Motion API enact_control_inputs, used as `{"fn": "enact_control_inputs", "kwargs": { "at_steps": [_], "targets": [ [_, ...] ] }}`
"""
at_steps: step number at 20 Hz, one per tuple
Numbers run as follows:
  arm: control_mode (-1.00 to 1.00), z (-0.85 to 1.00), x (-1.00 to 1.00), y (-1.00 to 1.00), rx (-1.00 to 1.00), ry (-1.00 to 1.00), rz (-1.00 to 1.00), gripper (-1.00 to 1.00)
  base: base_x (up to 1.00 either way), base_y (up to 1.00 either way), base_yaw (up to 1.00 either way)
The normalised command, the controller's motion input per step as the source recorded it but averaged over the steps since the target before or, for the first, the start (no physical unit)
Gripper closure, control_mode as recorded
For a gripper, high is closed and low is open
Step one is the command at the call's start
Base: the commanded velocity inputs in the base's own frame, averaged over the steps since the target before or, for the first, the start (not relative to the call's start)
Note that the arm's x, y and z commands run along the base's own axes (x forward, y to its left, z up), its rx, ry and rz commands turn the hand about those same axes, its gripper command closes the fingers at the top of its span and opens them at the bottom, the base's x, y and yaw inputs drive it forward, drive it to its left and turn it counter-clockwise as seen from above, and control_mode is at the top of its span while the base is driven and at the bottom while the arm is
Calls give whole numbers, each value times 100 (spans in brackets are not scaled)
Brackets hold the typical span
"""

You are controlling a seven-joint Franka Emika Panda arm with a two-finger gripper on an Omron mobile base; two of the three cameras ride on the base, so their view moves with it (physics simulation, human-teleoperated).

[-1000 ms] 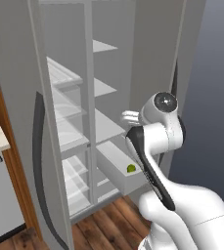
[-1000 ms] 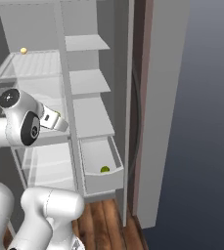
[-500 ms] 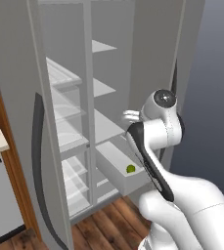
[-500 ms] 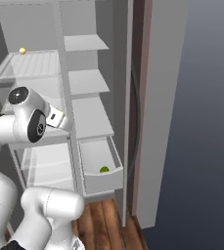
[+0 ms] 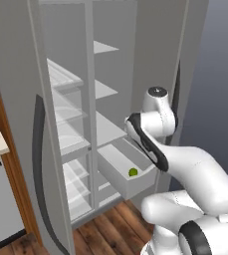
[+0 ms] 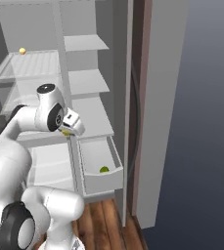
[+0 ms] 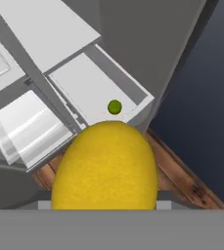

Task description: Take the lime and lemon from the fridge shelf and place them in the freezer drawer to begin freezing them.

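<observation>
The lemon (image 7: 105, 166) is held in the closed gripper (image 6: 67, 131), large at the bottom centre of the hand view and seen as a yellow speck left of centre in the right base view. The lime (image 5: 133, 172) lies in the open freezer drawer (image 5: 127, 184), near its front wall, at the centre of the left base view. A small yellow fruit (image 6: 22, 50) sits on the fridge shelf (image 6: 25, 65) at upper left

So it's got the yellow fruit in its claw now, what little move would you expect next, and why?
Probably carry the lemon forward and down until it hangs over the open freezer drawer. The gripper holds the lemon above and beside the drawer, where the lime already lies, so letting go now would likely miss it.
</observation>
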Motion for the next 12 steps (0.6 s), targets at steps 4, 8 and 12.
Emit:
{"fn": "enact_control_inputs", "kwargs": {
  "at_steps": [4, 8, 12],
  "targets": [
    [-100, -77, 30, -2, 0, 19, 0, 100, 0, 0, 0],
    [-100, -69, 21, -4, 0, 10, 0, 100, 0, 0, 0],
    [-100, -58, 20, -6, 0, 5, 0, 100, 0, 0, 0]
  ]
}}
